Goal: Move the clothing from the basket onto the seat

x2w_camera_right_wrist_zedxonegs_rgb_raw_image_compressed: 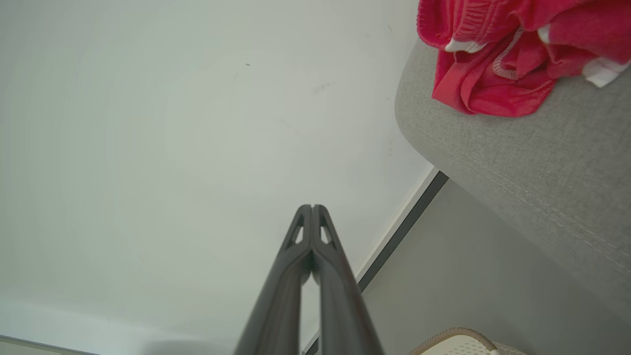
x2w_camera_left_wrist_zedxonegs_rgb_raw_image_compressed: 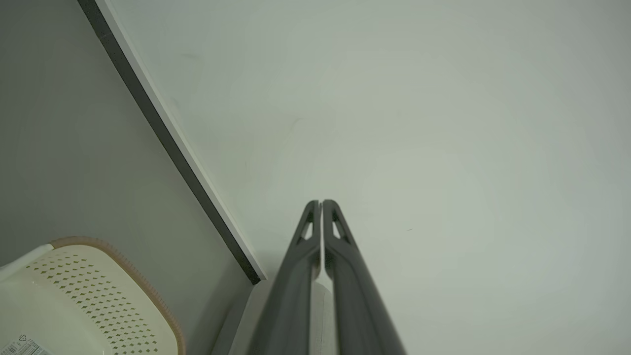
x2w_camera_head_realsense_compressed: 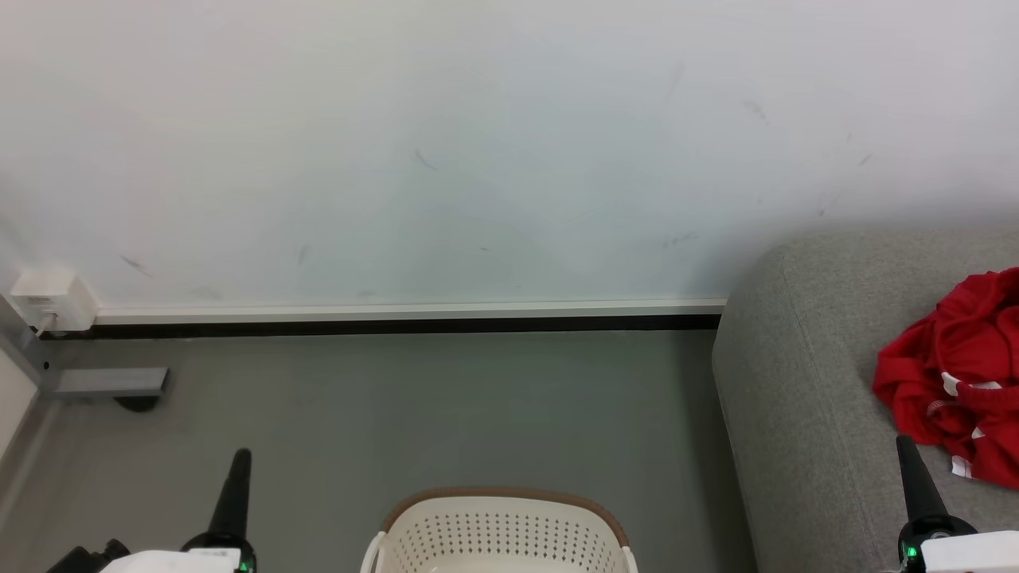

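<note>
my left tool (x2w_camera_head_realsense_compressed: 241, 456) at 7 o'clock and right tool (x2w_camera_head_realsense_compressed: 903, 440) at 5 o'clock are pressed together, empty. the basket (x2w_camera_head_realsense_compressed: 501, 500) sits between them at 6 o'clock, and farther off at 3 o'clock the clothing (x2w_camera_head_realsense_compressed: 951, 374) lies crumpled on the seat (x2w_camera_head_realsense_compressed: 796, 382).

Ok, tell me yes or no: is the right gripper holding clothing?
No, the right gripper is shut and empty; the clothing lies apart on the seat.

A scuffed white wall (x2w_camera_head_realsense_compressed: 478, 143) fills the upper frame; a white-and-black skirting strip (x2w_camera_head_realsense_compressed: 398, 317) crosses mid-frame; grey floor (x2w_camera_head_realsense_compressed: 438, 398) below; white socket box (x2w_camera_head_realsense_compressed: 48, 298) and grey metal foot (x2w_camera_head_realsense_compressed: 107, 382) at left.
</note>
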Tool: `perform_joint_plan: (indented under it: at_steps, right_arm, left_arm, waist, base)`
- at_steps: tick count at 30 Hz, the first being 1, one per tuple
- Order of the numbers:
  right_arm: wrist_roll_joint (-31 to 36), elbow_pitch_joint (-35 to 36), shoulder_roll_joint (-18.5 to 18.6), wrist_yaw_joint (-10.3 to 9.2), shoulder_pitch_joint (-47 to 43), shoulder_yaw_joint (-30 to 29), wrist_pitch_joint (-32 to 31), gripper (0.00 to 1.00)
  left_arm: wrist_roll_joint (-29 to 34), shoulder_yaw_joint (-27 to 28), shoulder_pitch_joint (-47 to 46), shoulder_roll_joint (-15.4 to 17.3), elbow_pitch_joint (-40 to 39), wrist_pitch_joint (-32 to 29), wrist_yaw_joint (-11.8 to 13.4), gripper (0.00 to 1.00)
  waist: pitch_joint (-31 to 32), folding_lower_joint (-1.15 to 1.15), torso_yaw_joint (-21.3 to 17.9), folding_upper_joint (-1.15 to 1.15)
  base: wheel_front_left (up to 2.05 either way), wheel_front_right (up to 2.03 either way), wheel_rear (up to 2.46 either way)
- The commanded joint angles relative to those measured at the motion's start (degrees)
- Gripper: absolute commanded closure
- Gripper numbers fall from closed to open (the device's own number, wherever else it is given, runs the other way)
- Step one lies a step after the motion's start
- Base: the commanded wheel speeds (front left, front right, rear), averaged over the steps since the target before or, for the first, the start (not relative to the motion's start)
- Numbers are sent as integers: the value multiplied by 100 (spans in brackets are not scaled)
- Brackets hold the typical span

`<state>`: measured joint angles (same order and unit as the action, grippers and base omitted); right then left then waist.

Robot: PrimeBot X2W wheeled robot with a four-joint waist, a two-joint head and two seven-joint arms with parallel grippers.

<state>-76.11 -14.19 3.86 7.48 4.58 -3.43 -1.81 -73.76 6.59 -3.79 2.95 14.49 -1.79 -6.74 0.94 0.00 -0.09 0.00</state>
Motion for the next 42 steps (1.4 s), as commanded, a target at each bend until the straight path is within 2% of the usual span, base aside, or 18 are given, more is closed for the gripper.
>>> perform_joint_plan:
  at_steps: [1, 42]
  right_arm:
    - [-164, 49, 17, 2, 123, -41, -38, 100]
    - [-1650, 27, -103, 2, 198, -333, -486, 100]
  left_arm:
    - [-201, 7, -112, 27, -45, -41, -36, 100]
    - [-1904, -2, -272, -3, -51, -496, -93, 100]
  waist:
    - [-5, 0, 1, 0]
    - [-111, 0, 9, 0]
  base:
    - [0, 0, 0]
    - [0, 0, 0]
